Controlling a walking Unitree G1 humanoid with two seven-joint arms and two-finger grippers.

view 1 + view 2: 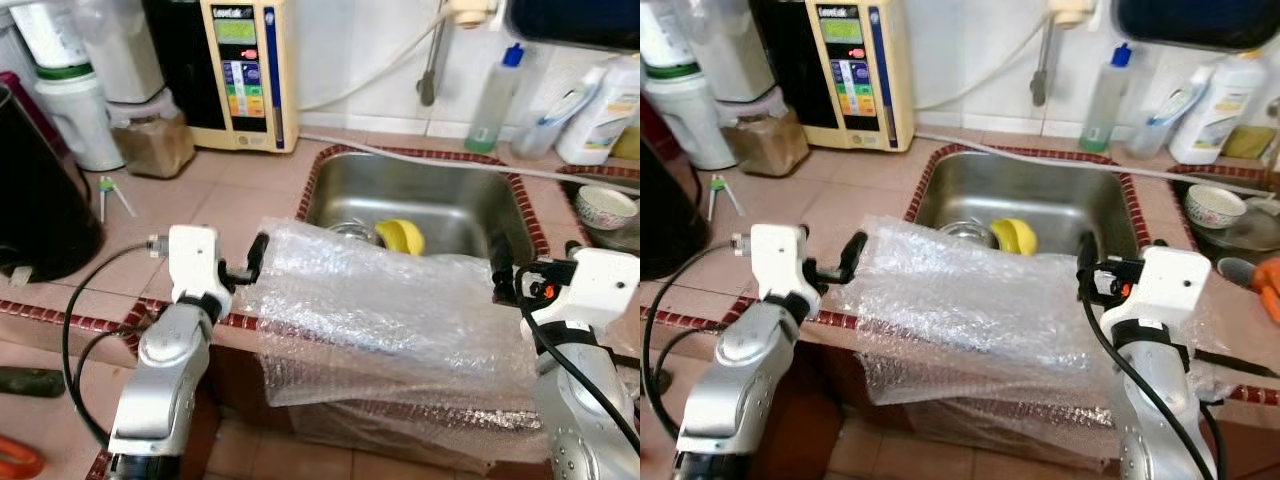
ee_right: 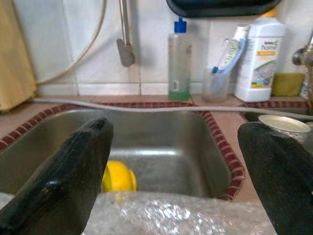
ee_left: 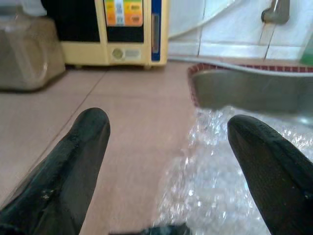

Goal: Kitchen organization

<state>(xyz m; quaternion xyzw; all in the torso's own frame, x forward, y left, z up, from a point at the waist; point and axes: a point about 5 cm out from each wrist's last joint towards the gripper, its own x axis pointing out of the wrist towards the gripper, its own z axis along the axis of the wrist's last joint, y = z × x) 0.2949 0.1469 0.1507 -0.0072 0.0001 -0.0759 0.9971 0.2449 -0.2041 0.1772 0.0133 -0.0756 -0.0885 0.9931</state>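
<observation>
Bubble wrap [image 1: 380,320] draped over sink [image 1: 470,205] edge; left gripper [image 1: 258,256] and right gripper [image 1: 500,272] both spread at its corners; best pinch both corners evenly before lifting

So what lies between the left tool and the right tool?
A sheet of bubble wrap spans from left tool to right tool, draped over the sink front edge, in both eye views.

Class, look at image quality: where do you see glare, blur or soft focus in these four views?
Left eye view: bright glare patches on the bubble wrap and a washed-out white left gripper. Left wrist view: its fingers loom soft and blurred. Right wrist view: the sink and bottles read sharper than the near fingers.
</observation>
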